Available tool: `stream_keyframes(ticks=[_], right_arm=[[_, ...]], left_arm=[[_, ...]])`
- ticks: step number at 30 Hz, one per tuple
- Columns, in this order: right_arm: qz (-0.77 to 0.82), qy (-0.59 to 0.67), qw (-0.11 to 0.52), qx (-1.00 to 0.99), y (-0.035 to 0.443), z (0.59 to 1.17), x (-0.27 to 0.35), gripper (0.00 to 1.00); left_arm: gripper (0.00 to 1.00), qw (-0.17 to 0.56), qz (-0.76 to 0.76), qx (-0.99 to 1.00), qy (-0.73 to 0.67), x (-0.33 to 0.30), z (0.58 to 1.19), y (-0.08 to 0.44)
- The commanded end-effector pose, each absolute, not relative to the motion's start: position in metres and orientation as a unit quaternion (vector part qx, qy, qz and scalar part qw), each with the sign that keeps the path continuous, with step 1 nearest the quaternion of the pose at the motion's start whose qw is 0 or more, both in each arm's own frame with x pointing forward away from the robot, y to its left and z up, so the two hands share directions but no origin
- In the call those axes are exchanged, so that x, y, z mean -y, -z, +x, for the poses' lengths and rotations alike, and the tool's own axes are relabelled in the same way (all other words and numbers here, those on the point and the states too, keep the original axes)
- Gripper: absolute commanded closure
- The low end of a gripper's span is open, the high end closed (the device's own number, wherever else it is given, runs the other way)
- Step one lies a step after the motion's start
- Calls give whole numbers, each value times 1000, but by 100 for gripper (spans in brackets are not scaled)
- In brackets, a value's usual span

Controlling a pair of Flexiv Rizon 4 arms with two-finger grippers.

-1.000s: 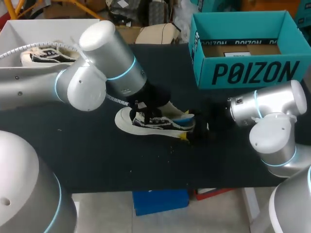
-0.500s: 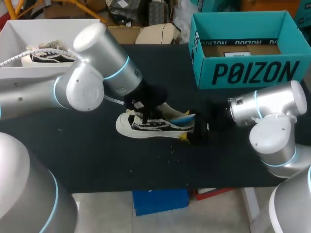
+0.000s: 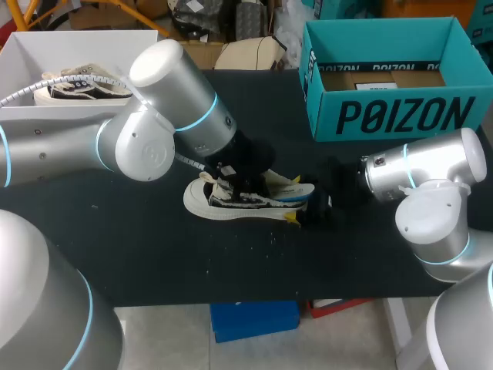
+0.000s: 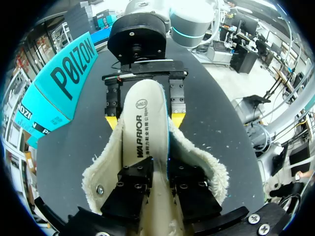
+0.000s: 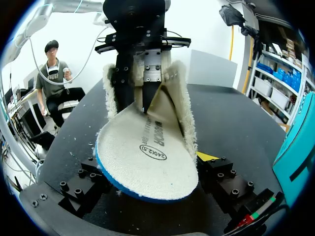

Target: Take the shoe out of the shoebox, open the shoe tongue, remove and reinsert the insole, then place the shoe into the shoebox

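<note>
- The left gripper (image 4: 160, 179) is clenched on the insole (image 4: 142, 115), pinching its folded forepart between the fingers, just above the fleece-lined mouth of the shoe (image 3: 231, 202).
- Just ahead, the right gripper (image 3: 300, 210) looks clamped on the shoe's heel, and the insole's heel end overhangs it.
- By my judgement the insole step is in hand, with the insole partly out of the shoe.
- The next move calls for drawing it clear with the heel pinned, then feeding it back toe-first.
- The shoebox (image 3: 385, 116) stands open, well beyond the right gripper.
</note>
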State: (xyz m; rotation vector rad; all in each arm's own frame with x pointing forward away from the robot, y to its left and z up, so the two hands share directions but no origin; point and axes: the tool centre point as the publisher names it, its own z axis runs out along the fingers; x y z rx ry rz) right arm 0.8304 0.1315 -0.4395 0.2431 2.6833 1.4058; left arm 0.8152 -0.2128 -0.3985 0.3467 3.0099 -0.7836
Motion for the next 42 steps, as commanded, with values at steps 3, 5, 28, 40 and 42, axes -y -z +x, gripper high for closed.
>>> stream_keyframes(ticks=[3,5,28,40,42], right_arm=[[81,-462,51,-882,442,831,-132,100],[81,-462,51,-882,442,831,-132,100],[81,-462,51,-882,442,831,-132,100],[81,-462,51,-882,442,831,-132,100],[81,-462,51,-882,442,831,-132,100]], left_arm=[[65,65,115,-962,239,218,798,402],[65,84,115,-962,234,219,797,403],[60,140,121,-955,231,257,820,422],[62,160,129,-946,249,270,826,410],[63,162,132,-945,253,271,825,406]])
